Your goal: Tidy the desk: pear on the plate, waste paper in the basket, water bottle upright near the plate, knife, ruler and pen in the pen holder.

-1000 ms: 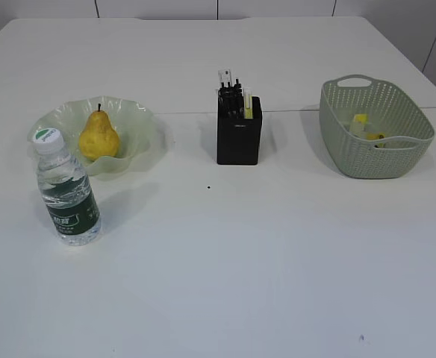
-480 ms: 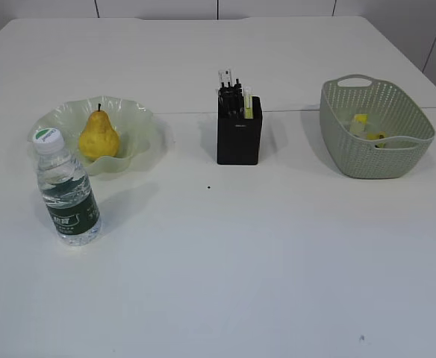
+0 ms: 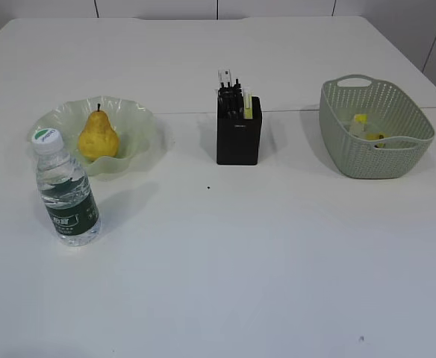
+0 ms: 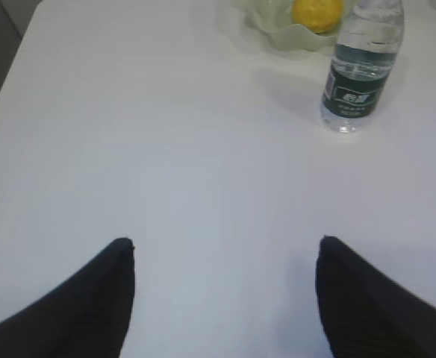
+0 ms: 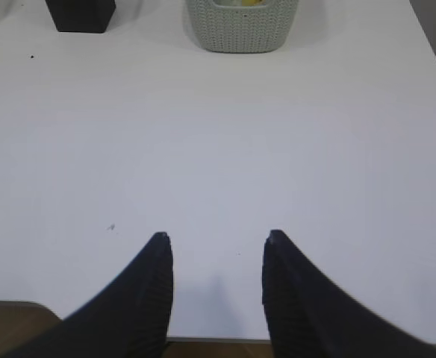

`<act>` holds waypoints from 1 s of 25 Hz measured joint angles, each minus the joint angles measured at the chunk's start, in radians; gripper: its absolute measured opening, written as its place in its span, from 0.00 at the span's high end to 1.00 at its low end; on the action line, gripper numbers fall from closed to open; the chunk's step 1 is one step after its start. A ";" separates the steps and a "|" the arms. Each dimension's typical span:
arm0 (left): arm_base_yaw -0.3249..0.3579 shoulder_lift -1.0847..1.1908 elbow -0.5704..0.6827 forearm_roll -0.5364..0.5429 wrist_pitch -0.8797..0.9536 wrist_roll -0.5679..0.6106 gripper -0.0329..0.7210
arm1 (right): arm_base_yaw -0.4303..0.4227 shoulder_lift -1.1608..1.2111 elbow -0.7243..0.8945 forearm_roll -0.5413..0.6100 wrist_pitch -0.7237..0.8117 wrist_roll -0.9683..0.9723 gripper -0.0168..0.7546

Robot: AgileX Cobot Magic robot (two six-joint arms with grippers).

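**Desk Layout With Both Grippers Drawn Back**

Landmark: the pen holder [image 3: 238, 136], upright at mid-desk with tools standing in it; individual items cannot be told apart.

- Left of the pen holder: the pear [image 3: 98, 136] sits on the plate [image 3: 140, 141]. The water bottle [image 3: 66, 189] stands upright just in front of the plate.
- Right of the pen holder: the basket [image 3: 375, 128] holds yellow paper scraps [image 3: 360, 119].

The left gripper [image 4: 225, 253] is spread wide and empty; the bottle lies ahead and to its right. The right gripper [image 5: 216, 240] is parted, empty; the basket lies straight ahead, well apart.

Judgement: no item appears misplaced, so no further reach seems required.
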 joint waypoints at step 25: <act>0.020 0.000 0.000 -0.055 -0.007 0.088 0.32 | 0.002 -0.045 0.000 -0.027 -0.004 0.029 0.58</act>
